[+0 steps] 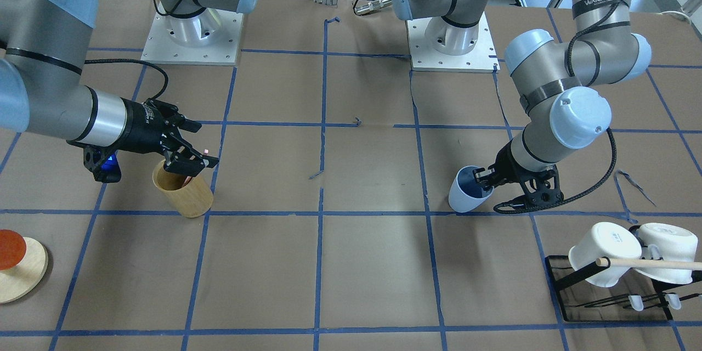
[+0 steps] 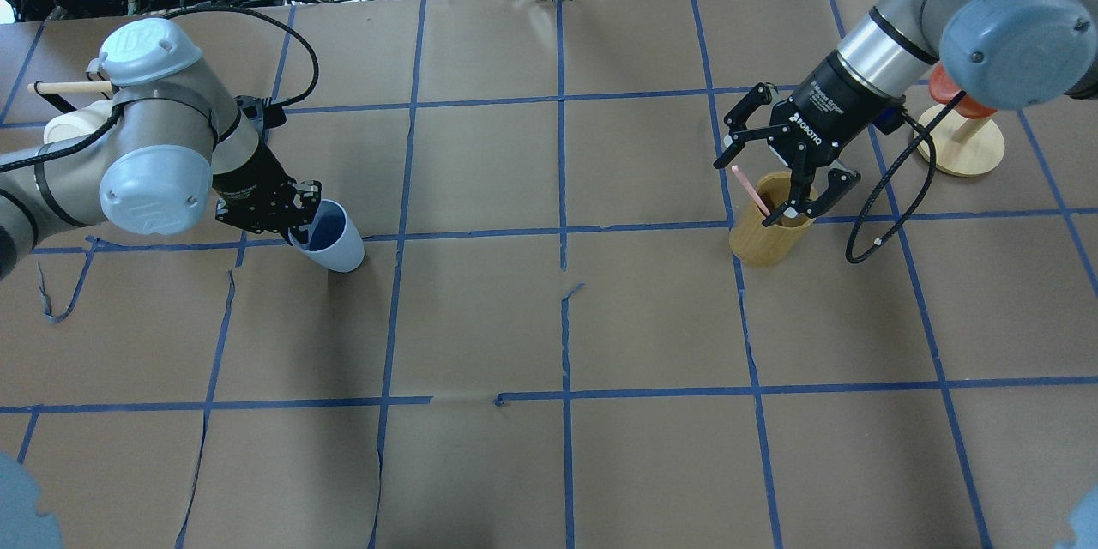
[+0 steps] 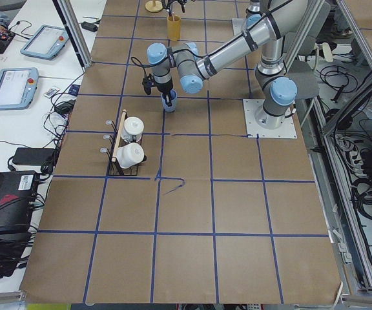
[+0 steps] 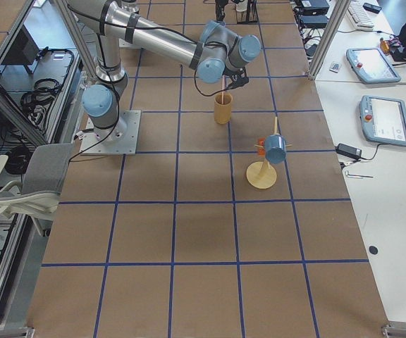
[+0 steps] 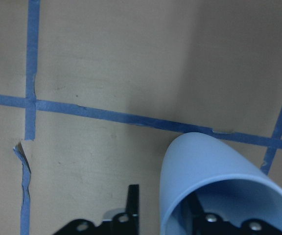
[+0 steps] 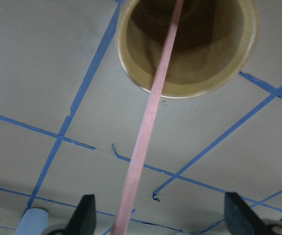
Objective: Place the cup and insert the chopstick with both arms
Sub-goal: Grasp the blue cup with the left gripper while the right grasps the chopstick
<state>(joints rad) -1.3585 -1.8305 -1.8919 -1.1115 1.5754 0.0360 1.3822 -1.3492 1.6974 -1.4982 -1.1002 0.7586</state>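
Observation:
The light-blue cup (image 1: 465, 194) (image 2: 333, 238) is tilted, low at the table on my left side, with its dark-blue inside facing my left gripper (image 1: 486, 180) (image 2: 300, 219). That gripper is closing on the cup's rim, one finger inside and one outside, as the left wrist view (image 5: 214, 196) shows. My right gripper (image 1: 198, 145) (image 2: 769, 176) is open just above the tan bamboo cylinder (image 1: 184, 196) (image 2: 768, 233). The pale-pink chopstick (image 2: 749, 189) (image 6: 151, 117) leans in that cylinder and rises between the spread fingers (image 6: 84, 215) without touching them.
A black rack (image 1: 609, 296) with two white mugs and a long wooden rod (image 1: 652, 264) stands beside my left arm. A round wooden stand (image 1: 24, 274) (image 2: 965, 146) with an orange cup is beside my right arm. Blue tape lines grid the brown table.

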